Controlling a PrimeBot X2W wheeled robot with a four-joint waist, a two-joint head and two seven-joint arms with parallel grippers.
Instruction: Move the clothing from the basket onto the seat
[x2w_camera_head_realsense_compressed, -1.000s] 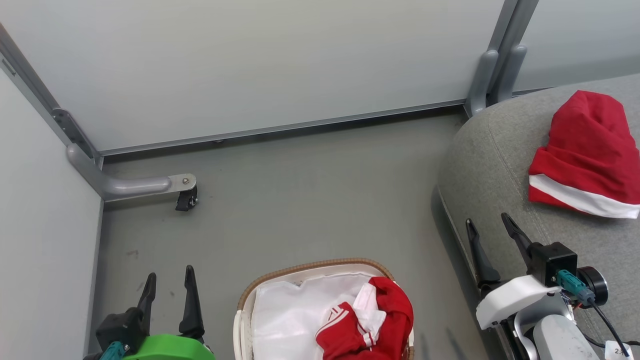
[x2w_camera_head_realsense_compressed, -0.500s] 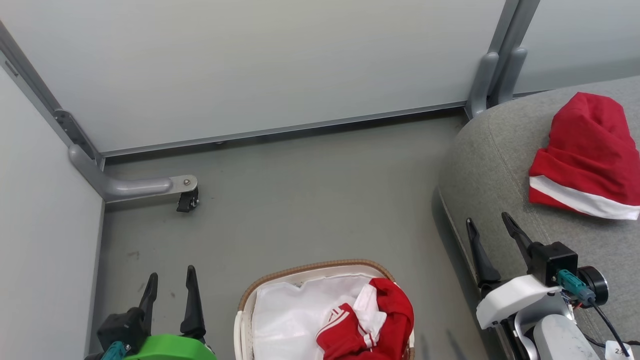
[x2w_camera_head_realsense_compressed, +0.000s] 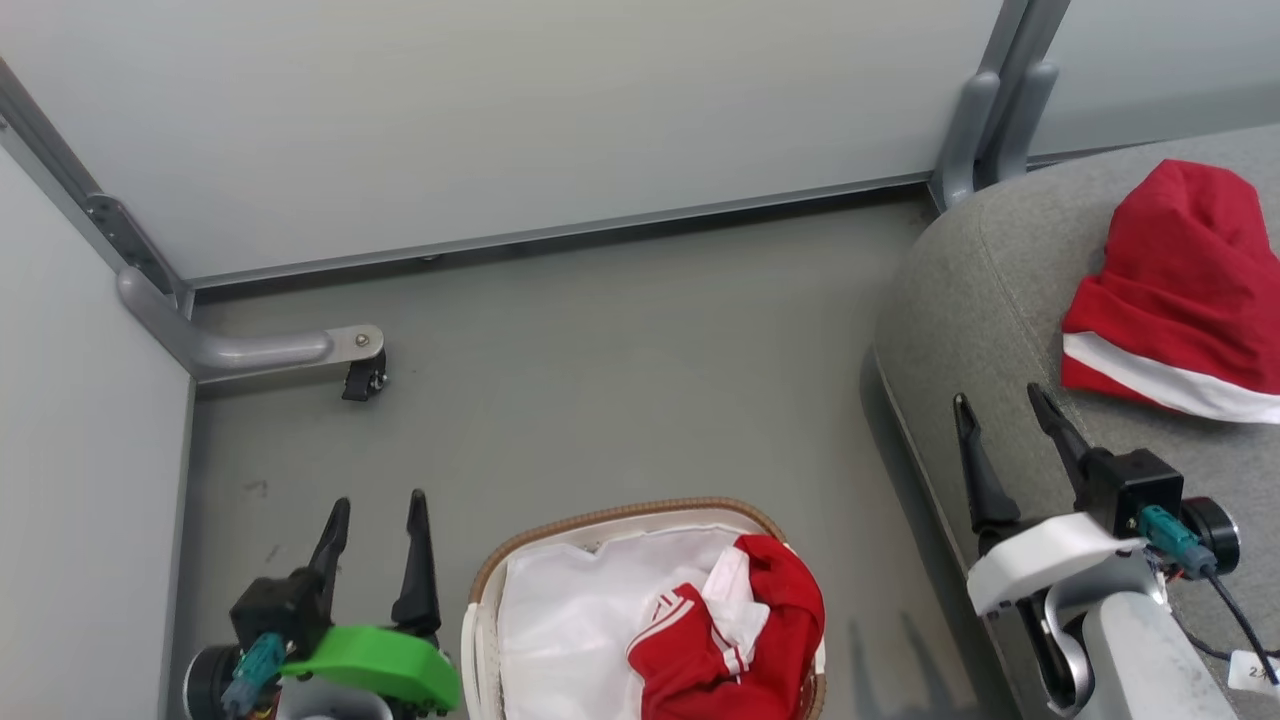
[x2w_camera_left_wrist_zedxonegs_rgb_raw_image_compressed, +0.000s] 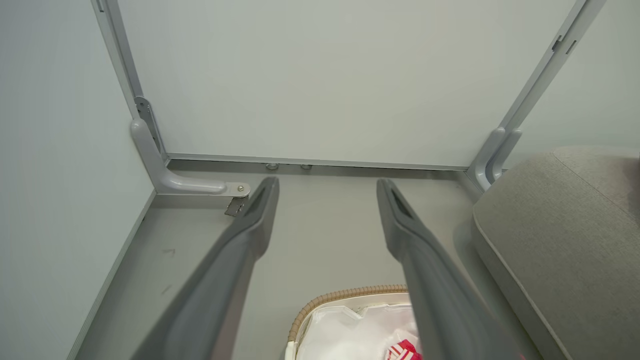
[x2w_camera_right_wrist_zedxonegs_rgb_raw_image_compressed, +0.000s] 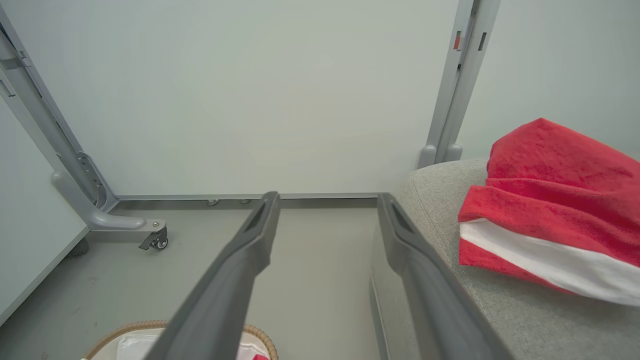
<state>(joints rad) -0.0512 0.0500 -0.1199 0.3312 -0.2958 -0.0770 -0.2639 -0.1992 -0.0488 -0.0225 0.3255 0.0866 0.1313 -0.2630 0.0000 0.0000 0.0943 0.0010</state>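
The left end effector (x2w_camera_head_realsense_compressed: 379, 497) hangs over the floor (x2w_camera_head_realsense_compressed: 600, 380) just left of the basket (x2w_camera_head_realsense_compressed: 600, 517), fingers apart and empty. The right end effector (x2w_camera_head_realsense_compressed: 998, 393), likewise spread, hovers above the seat (x2w_camera_head_realsense_compressed: 990, 290) at its left edge. Red clothing (x2w_camera_head_realsense_compressed: 730, 640) lies bunched against the basket's right side; another red garment (x2w_camera_head_realsense_compressed: 1170, 290) rests on the seat.

Grey floor (x2w_camera_head_realsense_compressed: 600, 380) bearing the basket (x2w_camera_head_realsense_compressed: 620, 513) at bottom centre, the seat (x2w_camera_head_realsense_compressed: 980, 300) standing to its right, a red garment (x2w_camera_head_realsense_compressed: 1170, 280) lying on the seat.

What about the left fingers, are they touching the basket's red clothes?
Apart. Head view: the left gripper stands over bare floor, outside the basket, well left of the red clothes.
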